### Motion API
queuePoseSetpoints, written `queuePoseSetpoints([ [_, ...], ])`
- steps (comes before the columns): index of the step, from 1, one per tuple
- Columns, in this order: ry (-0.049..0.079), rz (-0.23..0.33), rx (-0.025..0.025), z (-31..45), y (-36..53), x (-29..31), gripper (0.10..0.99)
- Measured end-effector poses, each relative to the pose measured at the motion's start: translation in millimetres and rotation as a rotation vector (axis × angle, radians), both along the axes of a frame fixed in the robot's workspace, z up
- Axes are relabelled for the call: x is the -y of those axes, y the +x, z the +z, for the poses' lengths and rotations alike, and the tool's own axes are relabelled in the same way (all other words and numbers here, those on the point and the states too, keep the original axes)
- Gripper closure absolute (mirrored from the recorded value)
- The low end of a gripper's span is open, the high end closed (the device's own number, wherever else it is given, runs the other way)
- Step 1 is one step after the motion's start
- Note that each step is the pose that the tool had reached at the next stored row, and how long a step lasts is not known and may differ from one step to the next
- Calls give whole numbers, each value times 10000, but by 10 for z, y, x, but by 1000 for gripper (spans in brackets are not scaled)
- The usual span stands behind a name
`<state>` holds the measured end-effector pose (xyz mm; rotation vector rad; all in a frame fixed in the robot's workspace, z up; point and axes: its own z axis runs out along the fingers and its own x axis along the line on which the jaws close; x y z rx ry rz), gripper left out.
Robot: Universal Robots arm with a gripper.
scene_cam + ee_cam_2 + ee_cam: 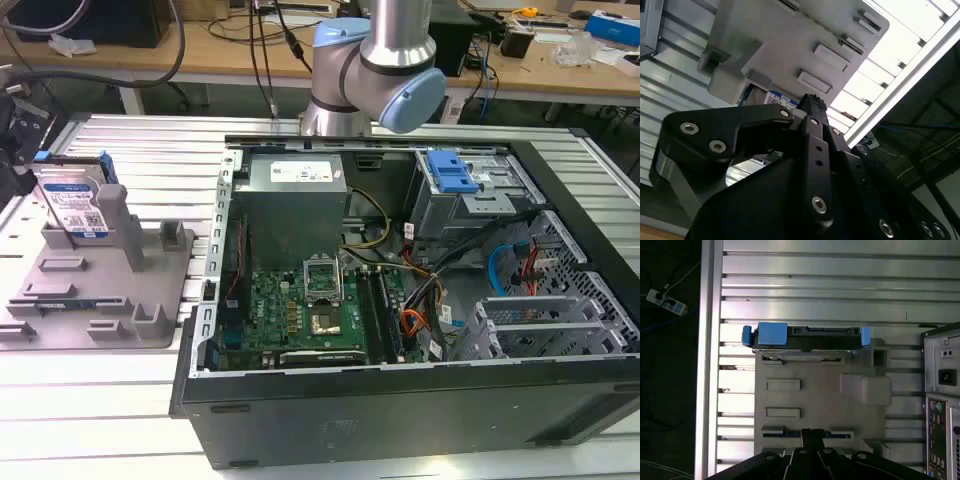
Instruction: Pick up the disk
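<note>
In the exterior view the disk (75, 205) stands on edge in the grey fixture plate (100, 300) on the tabletop (130, 150), propped by a post so its upper edge is free to grasp. In the second wrist view my pincer (812, 100) hangs over the plate, near the disk but apart from it. In the first wrist view my pincer looks pressed together on nothing.

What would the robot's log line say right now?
disk: upright in grey fixture plate | claw: apart from disk | pickup: not done
</note>
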<state>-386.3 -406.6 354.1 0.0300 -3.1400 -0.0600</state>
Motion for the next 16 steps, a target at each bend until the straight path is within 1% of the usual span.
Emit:
queuePoseSetpoints([
  [13,0,3,0,0,0,0,980],
  [16,0,101,0,0,0,1,980],
])
